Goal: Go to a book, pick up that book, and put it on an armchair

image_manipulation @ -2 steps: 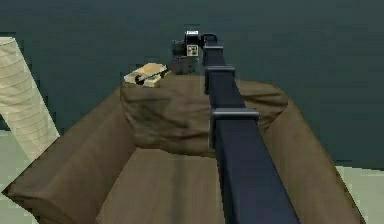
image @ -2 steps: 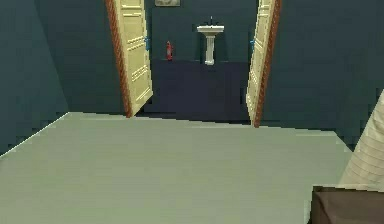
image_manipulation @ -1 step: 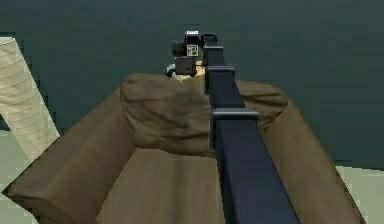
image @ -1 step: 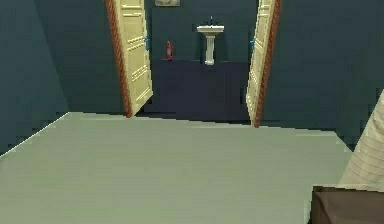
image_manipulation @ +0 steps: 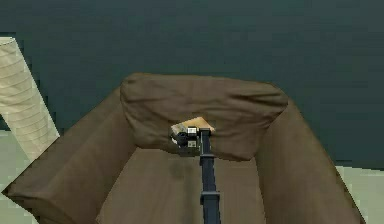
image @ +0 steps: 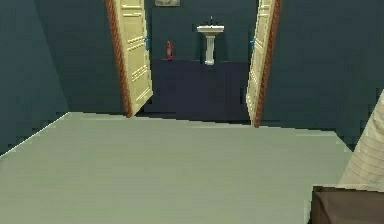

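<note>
A brown armchair (image_manipulation: 150, 120) takes up most of the arm side view, with its backrest against a dark blue wall. My arm (image_manipulation: 208, 185) rises from the bottom edge over the seat. The gripper (image_manipulation: 180, 138) sits in front of the lower backrest. A small tan, flat thing (image_manipulation: 197, 124), possibly the book, shows at the gripper's far end against the backrest cushion. I cannot tell whether the gripper holds it or whether it rests on the chair. A brown corner of the armchair (image: 345, 205) shows at the forward view's bottom right.
Ahead, a doorway with two cream doors (image: 133, 50) swung wide leads into a dark room with a white pedestal sink (image: 210, 42) and a small red item (image: 168, 48). Light grey floor (image: 150, 170) lies before it. A cream ribbed thing (image_manipulation: 20, 90) stands left of the armchair.
</note>
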Available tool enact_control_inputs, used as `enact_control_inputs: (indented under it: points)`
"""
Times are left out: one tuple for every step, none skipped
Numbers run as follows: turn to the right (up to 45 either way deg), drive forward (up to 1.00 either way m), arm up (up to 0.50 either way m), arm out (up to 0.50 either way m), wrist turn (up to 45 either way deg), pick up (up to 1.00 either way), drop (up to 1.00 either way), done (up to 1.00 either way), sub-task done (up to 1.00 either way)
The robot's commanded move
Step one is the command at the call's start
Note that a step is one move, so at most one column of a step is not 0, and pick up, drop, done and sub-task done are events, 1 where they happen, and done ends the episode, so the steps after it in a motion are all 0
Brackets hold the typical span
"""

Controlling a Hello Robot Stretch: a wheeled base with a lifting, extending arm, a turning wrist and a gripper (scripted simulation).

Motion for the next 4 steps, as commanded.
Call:
enact_control_inputs:
  points:
    - [0.0, 0.0, -0.32, 0.0, 0.0, 0.0, 0.0, 0.0, 0.0]
    - [0.0, 0.0, 0.0, 0.0, 0.0, 0.0, 1.0, 0.0, 0.0]
    - [0.0, 0.0, 0.1, 0.0, 0.0, 0.0, 0.0, 0.0, 0.0]
    - [0.0, 0.0, 0.0, -0.08, 0.0, 0.0, 0.0, 0.0, 0.0]
